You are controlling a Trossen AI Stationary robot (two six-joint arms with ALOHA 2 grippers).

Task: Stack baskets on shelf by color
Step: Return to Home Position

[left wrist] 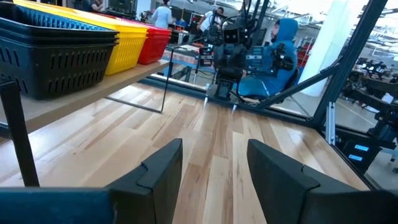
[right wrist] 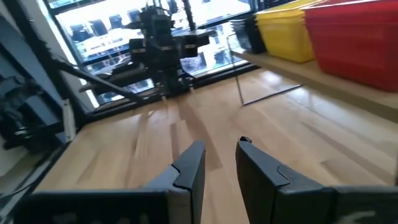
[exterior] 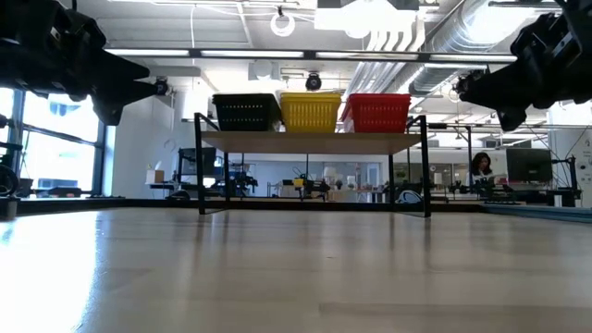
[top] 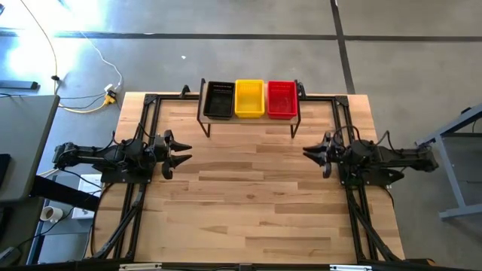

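Baskets [exterior: 312, 112] sit in a row on the shelf [exterior: 314, 141] at the far edge of the table [top: 248, 203], sorted so that each colour has its own place: a black stack [top: 219, 99] on the left arm's side, a yellow stack [top: 250, 98] in the middle and a red stack [top: 282, 98] on the right arm's side. The three piles stand side by side, touching or very nearly so, and together they take up most of the plank's width. That, I judge, is why same-coloured baskets are nested one inside another rather than spread out. In the left wrist view the black pile shows layered rims, which fits nesting, though I cannot surely count how many baskets each pile holds. Every basket in view is on the shelf, and the piles look square and level from the low view, so the sorting itself seems finished. The left gripper [top: 185, 150] sits at the left side of the table, well apart from the shelf, its fingers partly open with nothing between them. The right gripper [top: 309, 153] mirrors it at the right side, its fingers parted by a narrower gap and likewise empty. Each points inward across the bare wood toward the other arm. I take this as a rest pose: the arms are held raised and to the sides so they cannot knock the piles, and the fingers are parted because nothing is left to carry.
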